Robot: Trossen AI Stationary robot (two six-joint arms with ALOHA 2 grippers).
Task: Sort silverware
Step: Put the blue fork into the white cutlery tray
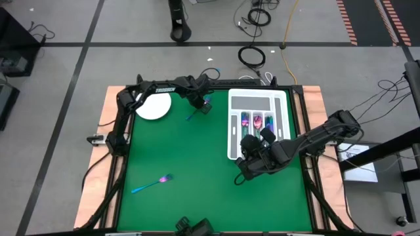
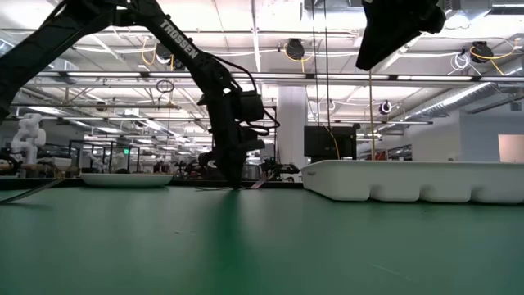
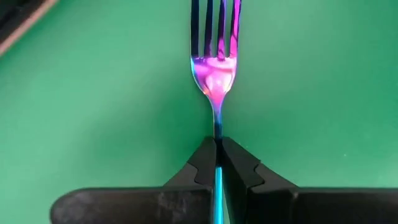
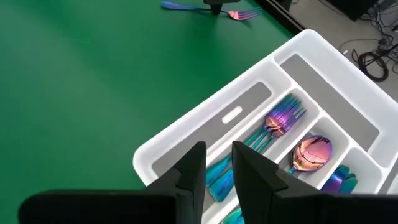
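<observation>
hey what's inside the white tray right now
In the white tray, forks, a spoon and more iridescent pieces lie in neighbouring slots. The right gripper covers their handle ends, so no full count.

The plate [image 1: 155, 106] lies at the counter's [image 1: 197, 157] far left. Right of it, the left tool [image 1: 205, 107] is clamped on a fork [image 3: 215, 74] lying on the counter. Further right sits the tray [image 1: 258, 100], with forks [image 4: 283, 117] and a spoon [image 4: 311, 153] in its slots. The right tool [image 1: 244, 169] hangs over the tray's near end. Another fork [image 1: 152, 183] lies alone near the front left.
</observation>
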